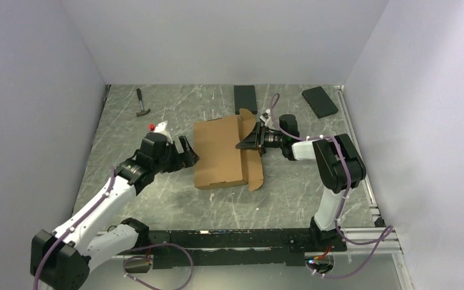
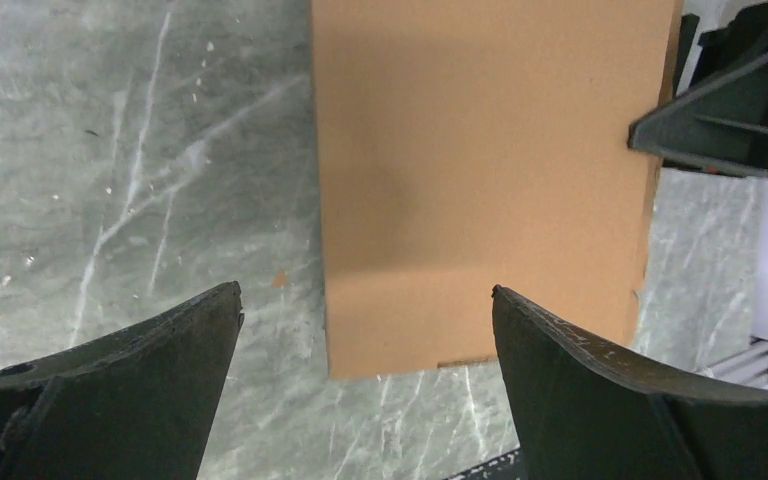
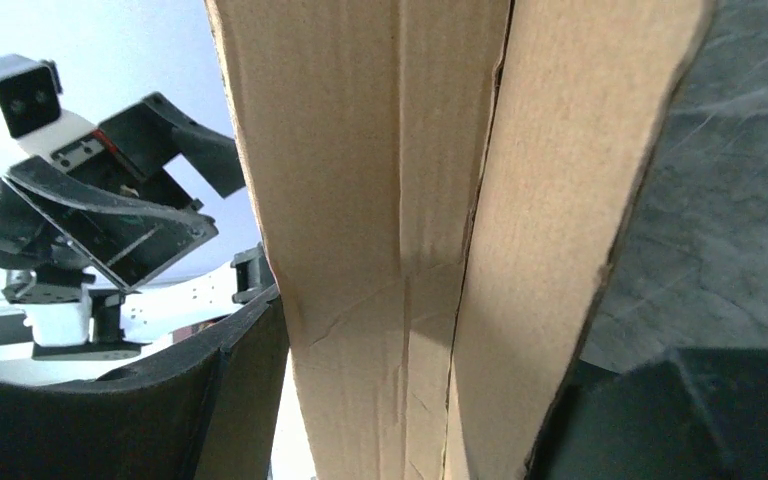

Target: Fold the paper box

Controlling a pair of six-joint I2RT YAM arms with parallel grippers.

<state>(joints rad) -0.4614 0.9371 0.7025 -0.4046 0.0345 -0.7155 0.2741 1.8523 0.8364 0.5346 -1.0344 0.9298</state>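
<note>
I had the box (image 1: 217,154) on the tabletop (image 1: 169,205), mostly folded; right jaws clamped its raised right flap (image 1: 246,122), left jaws gaping empty beside its left edge. Only the right flap's folding remained, I judged.

Matt cardboard paper box (image 1: 220,154); table (image 1: 290,193) seemingly glossy, marble-veined stone.
</note>
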